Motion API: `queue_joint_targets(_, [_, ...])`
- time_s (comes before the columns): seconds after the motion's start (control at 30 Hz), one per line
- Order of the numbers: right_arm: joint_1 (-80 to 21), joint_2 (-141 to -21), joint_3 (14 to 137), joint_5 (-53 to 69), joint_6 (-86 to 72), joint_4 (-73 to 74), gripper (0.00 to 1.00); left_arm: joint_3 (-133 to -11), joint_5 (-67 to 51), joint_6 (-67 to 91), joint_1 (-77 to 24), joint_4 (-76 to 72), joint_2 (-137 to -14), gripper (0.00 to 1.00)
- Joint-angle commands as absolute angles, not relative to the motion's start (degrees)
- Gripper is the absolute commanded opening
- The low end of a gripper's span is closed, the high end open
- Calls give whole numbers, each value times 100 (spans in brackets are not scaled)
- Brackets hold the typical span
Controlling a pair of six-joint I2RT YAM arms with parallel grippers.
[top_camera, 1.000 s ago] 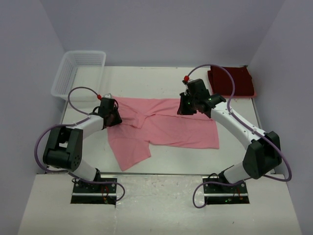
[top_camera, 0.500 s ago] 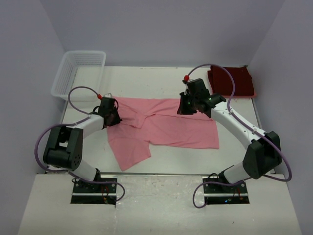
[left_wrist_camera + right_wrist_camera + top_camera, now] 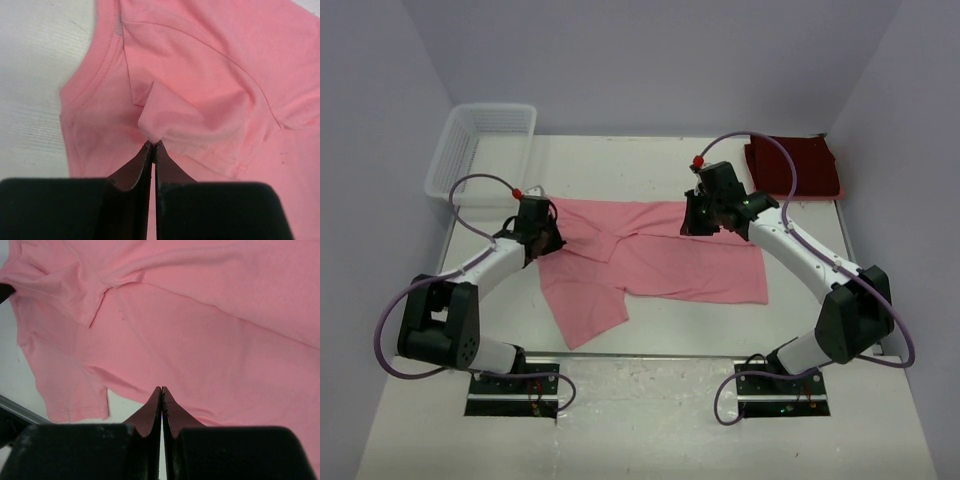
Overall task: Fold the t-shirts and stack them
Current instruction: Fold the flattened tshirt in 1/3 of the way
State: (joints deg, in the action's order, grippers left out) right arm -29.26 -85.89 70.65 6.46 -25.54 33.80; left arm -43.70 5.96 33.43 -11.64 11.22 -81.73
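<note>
The pink t-shirt (image 3: 670, 262) lies spread flat in the middle of the table, one sleeve (image 3: 582, 312) pointing toward the near edge. My left gripper (image 3: 550, 240) is at the shirt's left end and is shut on a small raised pinch of its cloth (image 3: 154, 143). My right gripper (image 3: 698, 222) hangs over the middle of the shirt with its jaws pressed together (image 3: 161, 388). Pink cloth fills the view behind them, and I cannot tell whether any is caught. The maroon t-shirt (image 3: 794, 166) lies folded at the back right.
A white lattice basket (image 3: 480, 146) stands at the back left corner. Bare table (image 3: 610, 165) runs along the far side behind the pink shirt. The near table edge (image 3: 650, 352) passes just below the sleeve.
My left gripper's jaws have closed on a pinch of the pink shirt, and that arm has risen slightly. The right gripper has stayed almost still.
</note>
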Motion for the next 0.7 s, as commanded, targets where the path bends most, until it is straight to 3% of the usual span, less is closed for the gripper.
queue_joint_targets(0.0, [-2962,-8552,7216,527,-2602,3313,0,-4290,607,3384,-1134,1248,-7989,4])
queue_joint_targets(0.57, [-3093,-8885,7137,870,-2558,3015,0,-3507,958,3964,-1854,1134,-7875,4])
queue_joint_targets(0.63, [-3190,-9026,7172,975,-2540,2918,0,-3498,1045,3999,-1854,1177,-7840,8])
queue_joint_targets(0.67, [-3217,-9122,7250,1028,-2531,2901,0,-3481,1150,4025,-1863,1195,-7814,16])
